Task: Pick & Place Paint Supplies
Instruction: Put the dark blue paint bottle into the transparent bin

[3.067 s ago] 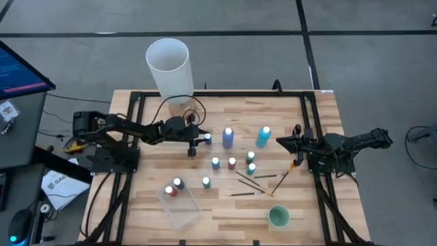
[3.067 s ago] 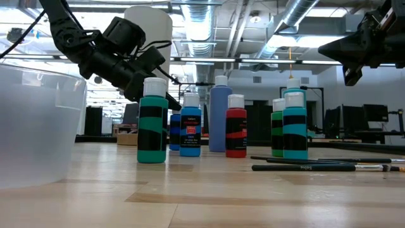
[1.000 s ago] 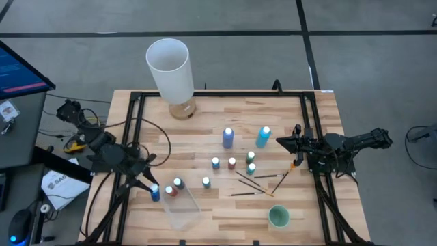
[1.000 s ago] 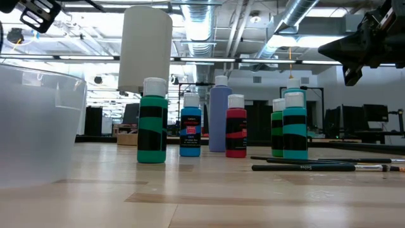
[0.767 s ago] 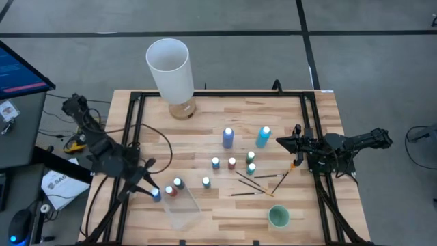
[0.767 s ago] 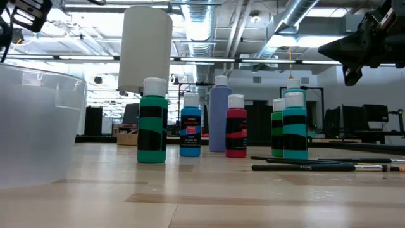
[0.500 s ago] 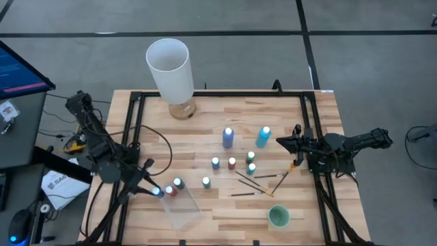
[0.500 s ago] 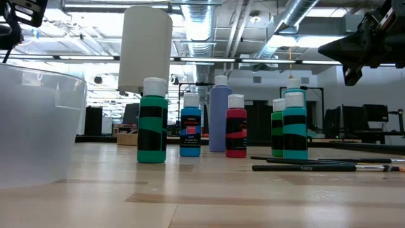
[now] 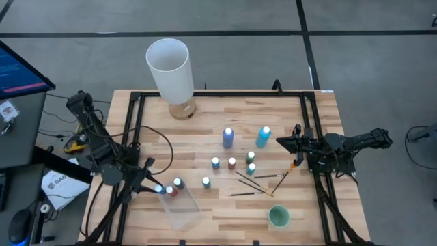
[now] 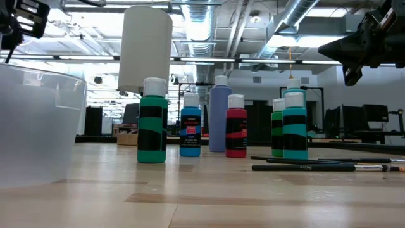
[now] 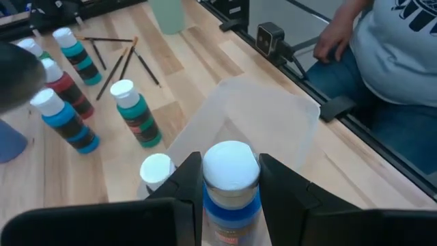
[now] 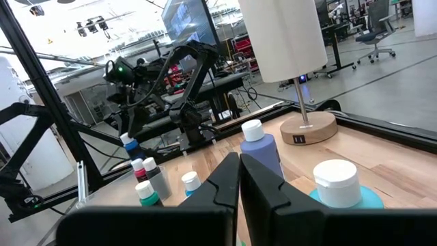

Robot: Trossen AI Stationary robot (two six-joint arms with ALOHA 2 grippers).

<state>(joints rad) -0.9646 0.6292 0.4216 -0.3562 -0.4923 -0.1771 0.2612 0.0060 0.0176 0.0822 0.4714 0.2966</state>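
Note:
My left gripper (image 9: 156,187) is shut on a small blue white-capped bottle (image 11: 231,188), just above the left rim of a clear plastic tub (image 9: 180,206) at the table's near left. Two capped bottles (image 9: 174,187) stand in the tub. More small bottles (image 9: 232,164) and two taller blue ones (image 9: 227,137) stand upright mid-table. Thin brushes (image 9: 256,182) lie flat to their right. My right gripper (image 9: 295,142) hangs shut and still above the table's right side. My left gripper pinches the blue bottle's body just under the white cap (image 11: 232,205), one finger (image 11: 186,198) on either side. It comes from the table's left side, slanting down. The bottle is lifted clear and stands roughly upright, over the tub's rim.
A tall white cylinder (image 9: 168,68) on a wooden foot stands at the far edge. A small green cup (image 9: 278,216) sits near right. Black frame rails (image 9: 133,130) run along the table's sides. A person (image 11: 389,75) sits beyond the near edge.
My left gripper, still shut on the blue bottle, has moved well across to the tub and a little up, with the wrist rolling as the arm swung round. The bottle has come from near the mid-table bottles to over its rim.

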